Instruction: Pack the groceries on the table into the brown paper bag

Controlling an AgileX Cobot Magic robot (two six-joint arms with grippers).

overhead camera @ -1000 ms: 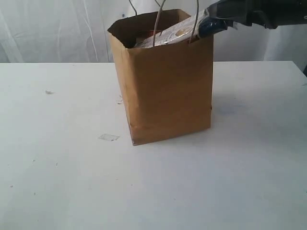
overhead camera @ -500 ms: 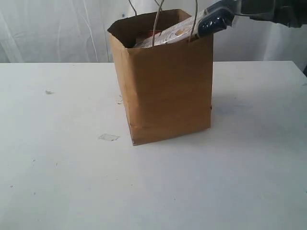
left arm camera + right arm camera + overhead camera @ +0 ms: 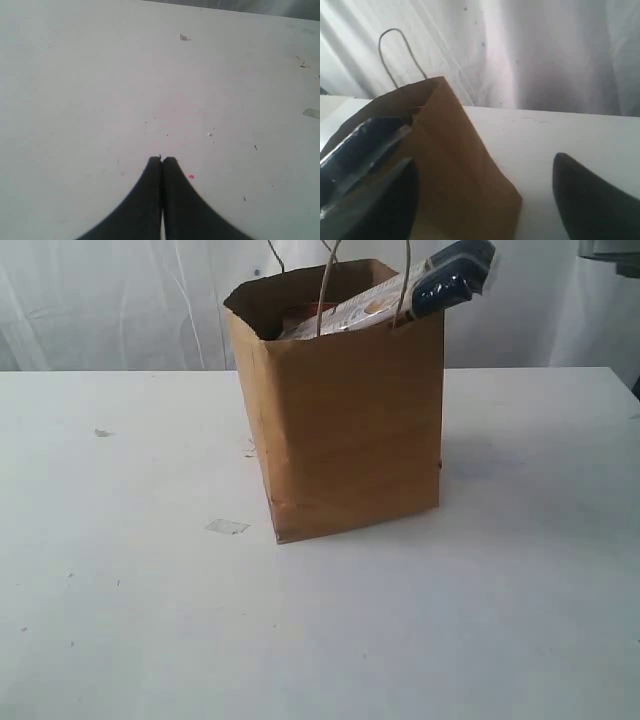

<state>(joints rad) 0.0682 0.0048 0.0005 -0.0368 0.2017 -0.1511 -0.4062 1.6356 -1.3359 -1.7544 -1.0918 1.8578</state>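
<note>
- Exterior: brown paper bag (image 3: pixel 345 430) stands upright at the centre of the table (image 3: pixel 120 620). The long spaghetti packet (image 3: pixel 440 280) juts from the rim toward two o'clock, likely too long to sink.
- Left wrist: left gripper (image 3: pixel 161 160) pressed together, empty, idle.
- Right wrist: right gripper (image 3: pixel 484 161) spread, empty, beside the packet.

The paper bag (image 3: pixel 345 420) stands upright near the middle of the table (image 3: pixel 150 640), with a curtain (image 3: pixel 120 300) hanging behind. The long spaghetti packet (image 3: pixel 440 282) lies slanted in the bag, its end poking over the rim toward two o'clock. Something else sits under it inside, though I can't tell what. A flat scrap (image 3: pixel 227 527) lies on the table near the bag's foot at eight o'clock, a speck (image 3: pixel 101 432) well off at nine.
</note>
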